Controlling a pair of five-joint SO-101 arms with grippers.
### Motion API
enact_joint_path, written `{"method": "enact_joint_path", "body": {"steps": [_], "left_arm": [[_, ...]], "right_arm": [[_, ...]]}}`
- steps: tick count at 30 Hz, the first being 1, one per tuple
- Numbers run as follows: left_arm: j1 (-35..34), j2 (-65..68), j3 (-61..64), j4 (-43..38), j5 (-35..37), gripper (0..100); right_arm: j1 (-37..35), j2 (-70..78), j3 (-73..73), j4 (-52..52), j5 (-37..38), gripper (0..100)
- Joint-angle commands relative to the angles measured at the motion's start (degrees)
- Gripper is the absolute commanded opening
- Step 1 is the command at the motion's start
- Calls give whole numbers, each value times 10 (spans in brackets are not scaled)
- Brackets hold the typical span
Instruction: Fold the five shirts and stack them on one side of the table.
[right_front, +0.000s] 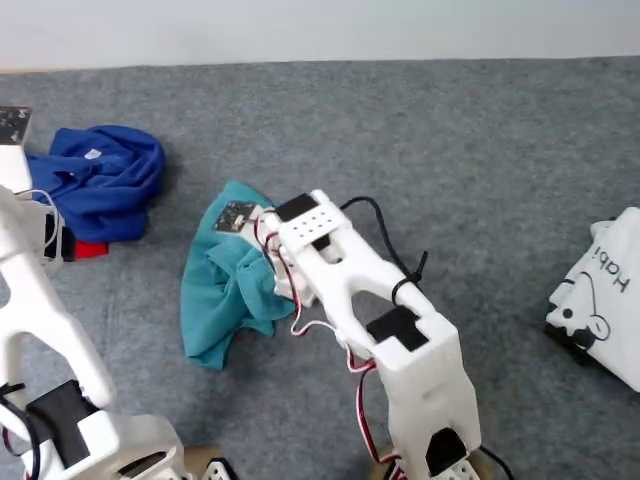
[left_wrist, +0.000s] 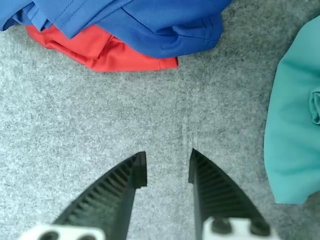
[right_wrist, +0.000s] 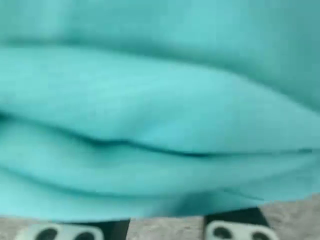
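Plainly, the white shirt bears partly visible black lettering.

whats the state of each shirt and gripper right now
teal shirt, crumpled, not folded
blue shirt, bunched in a heap on the red shirt
red shirt, mostly covered by the blue shirt
white shirt, partly out of view, fold unclear
left gripper, open, holding nothing
right gripper, down against the teal shirt, grip hidden by cloth
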Motion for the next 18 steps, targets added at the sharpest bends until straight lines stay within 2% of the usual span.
{"method": "enact_joint_path", "body": {"steps": [1,8,18], "left_arm": [[-1,-25,-1,-10,4,141],[-1,-25,-1,-10,2,141],[1,-25,-2,-10,2,141]], "right_arm": [[-4,42,-41,37,39,11],[36,44,-137,132,44,12],[119,-82,-187,241,69,12]]}}
